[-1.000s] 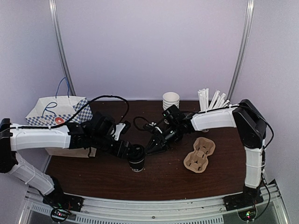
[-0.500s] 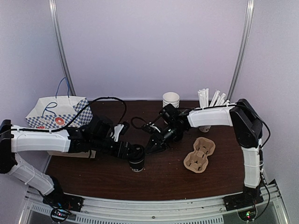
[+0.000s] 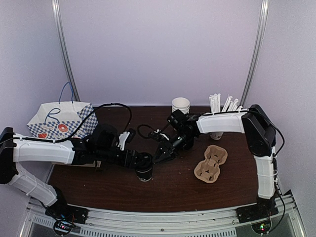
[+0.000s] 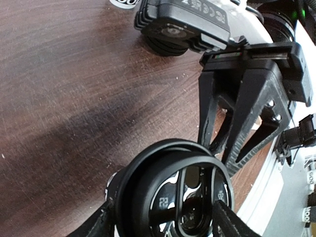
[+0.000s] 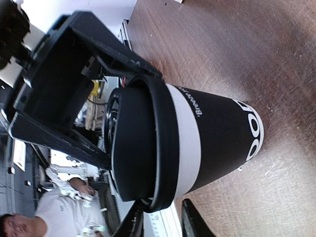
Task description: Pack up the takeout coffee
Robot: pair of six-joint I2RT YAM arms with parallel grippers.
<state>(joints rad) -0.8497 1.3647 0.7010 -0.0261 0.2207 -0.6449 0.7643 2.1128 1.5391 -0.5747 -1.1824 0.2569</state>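
As seen from overhead, found takeout coffee (image 3: 144,170) standing upright on dark wooden table (image 3: 173,190), left of centre and toward the front edge, black lid on. Noted in the right wrist view a white band just under the lid rim and white print on the black side. Observed left gripper (image 3: 142,159) extended from the left at lid height, jaws spread wide and closed against opposite sides of the lid. Confirmed same in the left wrist view, with both fingers (image 4: 224,222) set against the rim. Recorded right gripper (image 3: 159,156) set in from the right, tilted downward, tips just beside the lid's right edge. Found its jaws narrow, with a slim gap between and nothing seen within; cannot tell whether touching the rim. Logged cardboard cup carrier (image 3: 210,163) lying to the right of the cup, well apart from it. Logged checked paper bag (image 3: 59,121) with blue handles at the left rear, behind the left arm. Noted stack of white cups (image 3: 180,104) and bundle of white straws (image 3: 222,104) along the back edge, the latter partly hidden by the right arm
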